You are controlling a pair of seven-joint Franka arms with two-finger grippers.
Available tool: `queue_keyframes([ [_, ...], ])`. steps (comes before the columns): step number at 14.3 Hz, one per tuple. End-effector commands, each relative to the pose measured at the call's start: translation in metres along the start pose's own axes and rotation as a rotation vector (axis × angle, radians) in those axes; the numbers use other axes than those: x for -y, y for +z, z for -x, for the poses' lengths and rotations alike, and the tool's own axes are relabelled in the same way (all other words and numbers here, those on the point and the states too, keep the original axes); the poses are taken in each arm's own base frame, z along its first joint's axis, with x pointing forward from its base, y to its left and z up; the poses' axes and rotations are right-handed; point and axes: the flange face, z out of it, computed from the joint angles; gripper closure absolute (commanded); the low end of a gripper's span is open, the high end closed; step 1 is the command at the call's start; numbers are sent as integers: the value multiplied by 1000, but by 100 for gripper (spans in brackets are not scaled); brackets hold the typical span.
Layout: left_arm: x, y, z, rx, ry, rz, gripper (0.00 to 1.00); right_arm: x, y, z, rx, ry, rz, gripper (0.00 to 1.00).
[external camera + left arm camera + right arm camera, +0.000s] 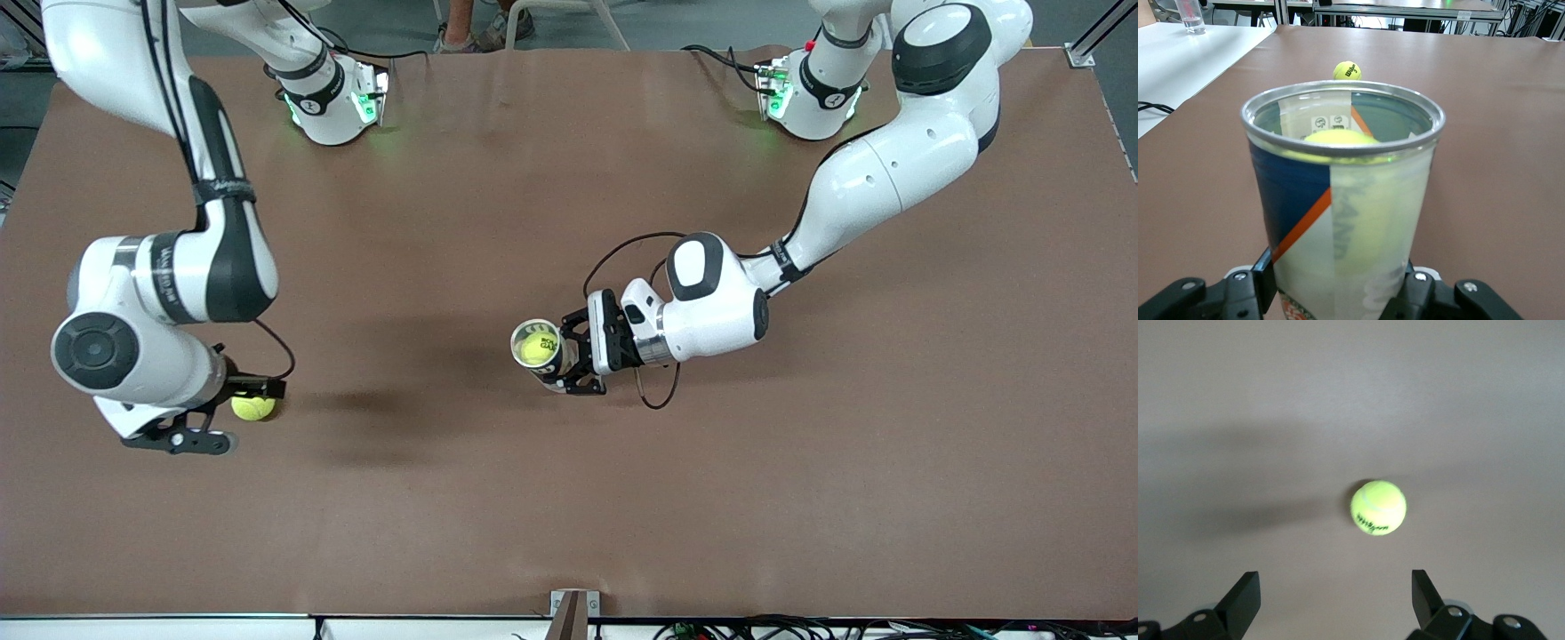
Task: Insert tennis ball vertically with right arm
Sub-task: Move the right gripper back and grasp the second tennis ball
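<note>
A clear tennis-ball can (pixel 538 347) with a blue and orange label is held in the air above mid-table, its mouth open upward. My left gripper (pixel 569 360) is shut on its lower wall, as the left wrist view shows around the can (pixel 1338 200). One yellow tennis ball (pixel 536 348) sits inside it (pixel 1338 139). A second tennis ball (pixel 253 407) lies on the table toward the right arm's end, also in the left wrist view (pixel 1347 70). My right gripper (pixel 233 416) is open and empty well above that ball (pixel 1379 507), which lies ahead of the fingers (pixel 1245 600), not between them.
The brown table (pixel 800 498) is bare around both balls. A black cable (pixel 658 391) loops off the left wrist. A metal bracket (pixel 573 604) sits at the table's front edge. A glass (pixel 1190 17) stands on a separate white table.
</note>
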Motion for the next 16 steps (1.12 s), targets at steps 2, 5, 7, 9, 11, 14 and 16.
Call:
queue_keyframes([
  [2,0,-2,-3,-37,-10,1,31,-57,56,-17,37,-30,-170,0],
  [5,1,-3,-2,-37,-13,-1,31,-85,82,-27,3,-85,-195,0],
  [7,2,-4,-2,-37,-13,-2,31,-86,100,-25,28,-71,-214,0],
  [9,2,-4,-2,-37,-13,-2,31,-81,113,-19,50,-66,-230,0],
  [11,2,-4,-2,-37,-13,-2,31,-72,135,-11,60,-69,-226,0],
  [14,0,-2,-2,-37,-14,2,31,-76,144,-8,53,-60,-223,0],
  [16,0,-2,0,-35,-17,1,31,-72,150,-5,69,-65,-222,0],
])
